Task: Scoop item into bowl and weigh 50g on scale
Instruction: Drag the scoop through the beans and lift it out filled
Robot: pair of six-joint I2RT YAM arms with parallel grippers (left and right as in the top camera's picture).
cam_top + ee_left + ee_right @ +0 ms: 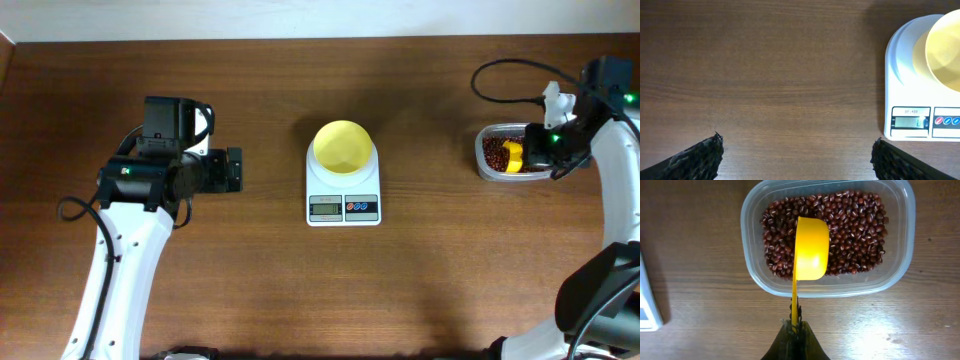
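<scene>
The overhead view alone shows the whole layout. The scale [343, 190] sits at the centre of the wooden table [300, 300], and the bowl [343, 147] rests on the rear part of its platform. The left gripper [232, 170] is to the left of the scale and apart from it. The container [487, 165] is well to the right.

The left wrist view adds close detail. The two dark, rough-textured fingers [700, 157] are spread wide over bare wood grain and hold nothing. The grey display [910, 121] and the round coloured buttons [946, 120] sit on the front edge of the scale; the reading is too small to make out. The scale body is smooth white plastic with rounded corners. The bowl is round, pale yellow and smooth.

Only the right wrist view shows the beans [855, 225] clearly: small, oval, dark red-brown grains filling the clear, rounded-rectangular container. The right gripper [796, 327] is pressed together on the thin handle of the yellow scoop [811, 247]. The scoop's rounded cup lies over the beans; whether it touches them cannot be determined.
</scene>
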